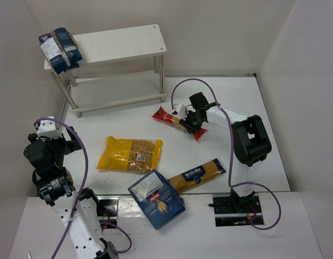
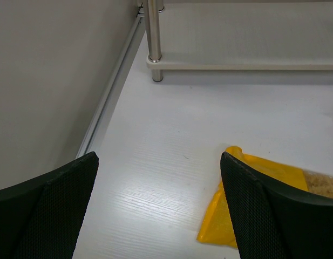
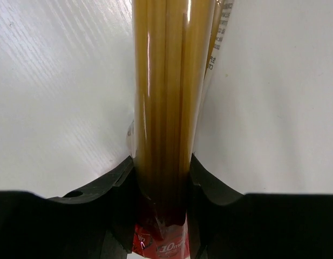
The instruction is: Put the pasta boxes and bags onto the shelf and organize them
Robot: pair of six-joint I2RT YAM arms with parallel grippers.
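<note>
My right gripper (image 1: 189,122) is shut on the long red spaghetti pack (image 1: 169,117), which lies just right of the shelf (image 1: 123,43); the wrist view shows the pack (image 3: 169,108) pinched between the fingers (image 3: 115,186). My left gripper (image 1: 73,141) is open and empty at the left, over bare table beside the yellow clear-window bag (image 1: 129,155), whose corner (image 2: 263,186) shows by my right finger (image 2: 274,216). Two dark-blue bags (image 1: 59,49) sit stacked on the shelf's top left. The blue box (image 1: 155,198) and the dark-blue spaghetti pack (image 1: 197,175) lie near the front.
The cream shelf stands at the back left; its leg (image 2: 153,40) and lower board (image 2: 242,66) show in the left wrist view. White walls enclose the table, with a metal rail (image 2: 109,91) along the left wall. The right arm's purple cable (image 1: 196,81) loops above the gripper.
</note>
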